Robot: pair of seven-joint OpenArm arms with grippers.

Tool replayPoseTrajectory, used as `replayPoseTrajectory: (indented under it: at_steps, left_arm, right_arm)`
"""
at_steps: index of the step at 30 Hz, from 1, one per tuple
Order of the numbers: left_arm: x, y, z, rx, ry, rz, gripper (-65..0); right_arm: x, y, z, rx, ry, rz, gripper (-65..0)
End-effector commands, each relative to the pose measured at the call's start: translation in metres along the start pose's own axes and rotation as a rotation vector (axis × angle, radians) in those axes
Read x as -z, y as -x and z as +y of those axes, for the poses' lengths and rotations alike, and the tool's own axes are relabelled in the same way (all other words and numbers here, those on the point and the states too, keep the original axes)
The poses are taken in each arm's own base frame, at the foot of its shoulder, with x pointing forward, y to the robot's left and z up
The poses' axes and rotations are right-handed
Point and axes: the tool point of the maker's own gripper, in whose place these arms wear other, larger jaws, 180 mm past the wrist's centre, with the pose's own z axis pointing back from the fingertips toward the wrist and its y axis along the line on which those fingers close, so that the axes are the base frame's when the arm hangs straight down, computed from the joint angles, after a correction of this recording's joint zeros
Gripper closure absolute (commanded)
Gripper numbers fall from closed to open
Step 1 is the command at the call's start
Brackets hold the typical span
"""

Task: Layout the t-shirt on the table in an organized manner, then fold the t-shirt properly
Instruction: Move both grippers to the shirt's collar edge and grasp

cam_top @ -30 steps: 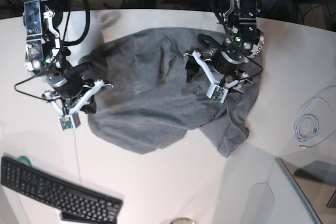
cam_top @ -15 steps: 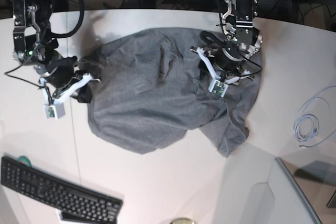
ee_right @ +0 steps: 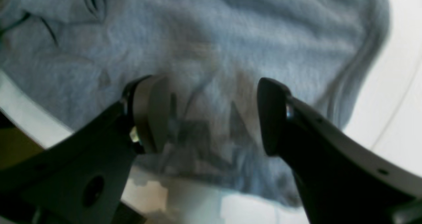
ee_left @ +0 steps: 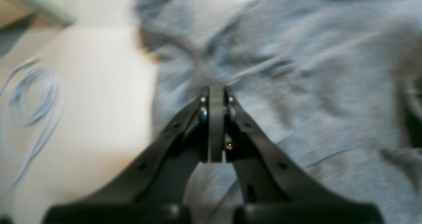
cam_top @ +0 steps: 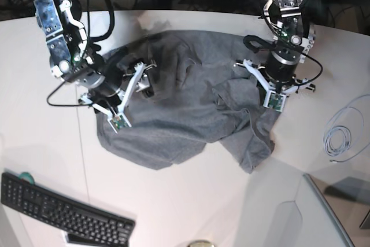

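Note:
The heather-grey t-shirt lies crumpled in the middle of the white table. In the base view my left gripper is over the shirt's right side. The left wrist view shows this gripper shut, with folds of the t-shirt below its empty tips. My right gripper is over the shirt's left part. Seen from the right wrist, it is open, its fingers wide apart above the t-shirt, with nothing between them.
A coiled pale cable lies on the table at the right, also in the left wrist view as the cable. A black keyboard sits at the front left. A grey slab occupies the front right corner.
My right gripper has opened and moved right, from the shirt's left edge onto the fabric. My left gripper has shut and shifted right.

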Motion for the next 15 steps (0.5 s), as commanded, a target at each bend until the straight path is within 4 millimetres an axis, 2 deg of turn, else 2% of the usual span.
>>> replayPoseTrajectory:
  at_steps: [1,4,7,10,13,15]
  left_arm:
    - [-0.006,-0.009,0.017,-0.007,-0.051,-0.038,0.0]
    - [-0.019,0.016,0.051,-0.043,-0.146,0.016,0.0]
    - [-0.033,0.038,0.077,-0.063,-0.215,0.066,0.0]
    - [-0.044,0.052,0.091,-0.072,-0.249,0.091,0.0]
    - [-0.052,0.055,0.100,-0.129,-0.250,0.067,0.0]
    - [-0.054,0.060,0.100,-0.169,-0.239,0.061,0.0]
  right_arm:
    - [0.001,-0.010,-0.004,-0.009,0.005,-0.024,-39.5]
    - [0.004,-0.014,-0.007,-0.010,0.007,-0.023,-39.6]
    - [0.010,-0.018,-0.004,0.000,0.001,-0.023,-39.8]
    - [0.024,-0.015,-0.006,0.026,-0.003,0.010,-41.7]
    - [0.037,-0.013,-0.002,0.048,-0.018,0.035,-42.6]
    - [0.042,-0.011,0.009,0.025,-0.065,0.046,-42.5]
